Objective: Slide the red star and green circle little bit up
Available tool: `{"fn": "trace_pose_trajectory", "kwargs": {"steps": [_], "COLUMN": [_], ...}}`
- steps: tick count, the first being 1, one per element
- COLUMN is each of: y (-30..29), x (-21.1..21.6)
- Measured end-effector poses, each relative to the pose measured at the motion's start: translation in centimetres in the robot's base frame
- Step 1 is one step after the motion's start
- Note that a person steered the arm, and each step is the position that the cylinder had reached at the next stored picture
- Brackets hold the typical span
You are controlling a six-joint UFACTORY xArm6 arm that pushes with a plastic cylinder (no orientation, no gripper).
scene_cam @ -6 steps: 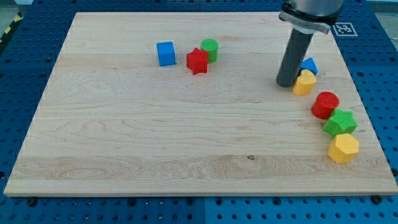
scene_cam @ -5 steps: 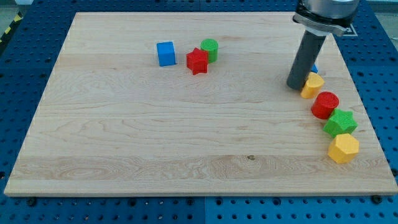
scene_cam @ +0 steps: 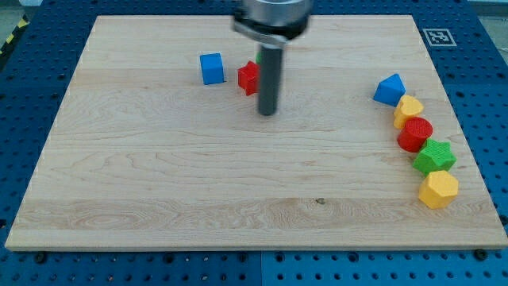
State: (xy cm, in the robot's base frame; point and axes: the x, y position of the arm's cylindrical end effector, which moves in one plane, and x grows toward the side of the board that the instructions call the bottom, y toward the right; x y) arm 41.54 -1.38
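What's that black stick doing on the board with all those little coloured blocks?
It is the end of a robot arm, and it pushes blocks by sliding. My tip sits just below the red star, and the rod hides most of the green circle behind it. Those two are meant to go a little way up the board. A blue cube stands left of the star. At the view's right a blue block, yellow block, red circle, green star and yellow hexagon form a curved row.
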Motion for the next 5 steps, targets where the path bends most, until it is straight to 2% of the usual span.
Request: {"fn": "trace_pose_trajectory", "kwargs": {"steps": [1,5], "y": [-5.6,1.3], "x": [-3.8,-5.6]}}
